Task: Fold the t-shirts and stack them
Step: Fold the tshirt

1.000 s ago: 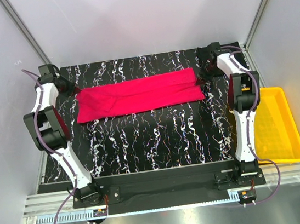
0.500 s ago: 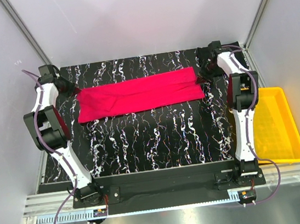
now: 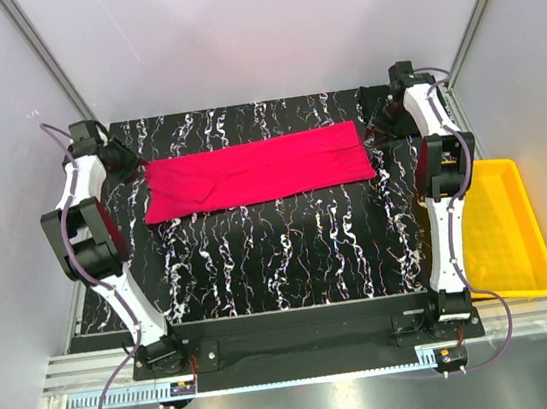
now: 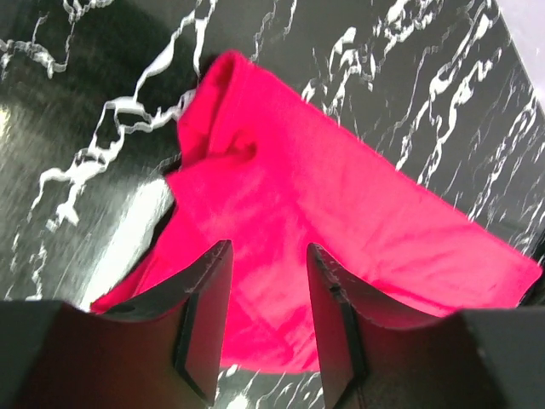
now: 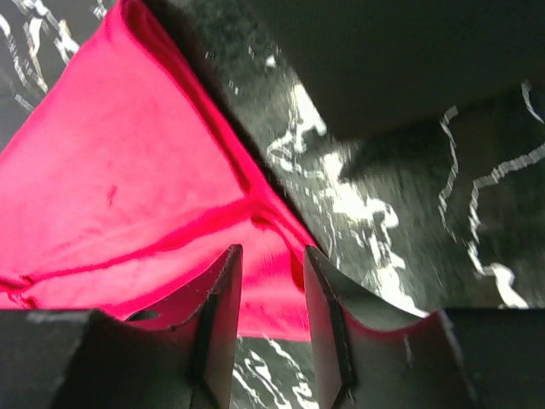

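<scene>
The crimson-red t-shirt lies folded into a long strip across the far part of the black white-veined tabletop. My left gripper is open just off the strip's left end; in the left wrist view its jaws stand apart above the red cloth, holding nothing. My right gripper is open just off the right end; in the right wrist view its jaws stand apart above the cloth's edge, empty. No black t-shirt is in view.
A yellow plastic tray sits off the table's right edge beside the right arm. White walls and metal frame posts close in the back and sides. A dark block lies near the right gripper.
Both grippers have let go of the shirt's ends and drawn back outward and a little away. The red strip has settled flat on the table.
</scene>
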`<move>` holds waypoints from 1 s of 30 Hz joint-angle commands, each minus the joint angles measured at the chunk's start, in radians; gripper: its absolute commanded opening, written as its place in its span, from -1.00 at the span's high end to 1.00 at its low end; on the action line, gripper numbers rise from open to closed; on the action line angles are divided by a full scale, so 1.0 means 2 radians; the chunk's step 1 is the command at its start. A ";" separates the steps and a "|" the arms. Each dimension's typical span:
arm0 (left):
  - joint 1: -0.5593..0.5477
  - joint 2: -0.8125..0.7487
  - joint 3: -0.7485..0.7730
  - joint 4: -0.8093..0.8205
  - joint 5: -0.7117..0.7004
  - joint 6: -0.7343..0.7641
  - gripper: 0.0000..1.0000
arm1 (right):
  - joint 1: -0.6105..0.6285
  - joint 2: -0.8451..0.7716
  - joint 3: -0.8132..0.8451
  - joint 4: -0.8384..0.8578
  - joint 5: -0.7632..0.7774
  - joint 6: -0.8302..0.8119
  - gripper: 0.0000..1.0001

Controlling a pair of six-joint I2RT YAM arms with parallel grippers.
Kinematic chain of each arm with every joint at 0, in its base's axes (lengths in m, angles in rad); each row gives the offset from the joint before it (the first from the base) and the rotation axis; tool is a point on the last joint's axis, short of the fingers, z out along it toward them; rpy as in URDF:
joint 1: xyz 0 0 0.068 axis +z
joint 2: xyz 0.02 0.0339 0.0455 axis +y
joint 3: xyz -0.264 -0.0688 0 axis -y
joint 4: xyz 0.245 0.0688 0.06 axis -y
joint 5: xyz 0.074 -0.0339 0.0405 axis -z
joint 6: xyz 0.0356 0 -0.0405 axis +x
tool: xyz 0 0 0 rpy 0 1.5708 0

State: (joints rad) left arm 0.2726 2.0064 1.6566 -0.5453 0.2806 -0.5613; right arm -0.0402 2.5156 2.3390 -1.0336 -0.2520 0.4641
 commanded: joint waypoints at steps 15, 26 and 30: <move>-0.048 -0.061 -0.132 0.030 0.044 0.022 0.41 | 0.017 -0.064 -0.156 0.043 -0.067 0.000 0.74; -0.015 -0.048 -0.190 0.013 -0.004 0.017 0.45 | 0.017 -0.105 -0.261 0.067 -0.025 -0.022 0.77; -0.007 -0.057 -0.206 0.010 -0.008 0.027 0.44 | 0.018 -0.126 -0.290 0.074 -0.022 -0.026 0.76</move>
State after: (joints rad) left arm 0.2462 1.9026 1.2495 -0.5358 0.2977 -0.5205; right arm -0.0093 2.3062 1.8103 -0.8680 -0.3752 0.4484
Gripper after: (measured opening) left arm 0.276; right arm 0.120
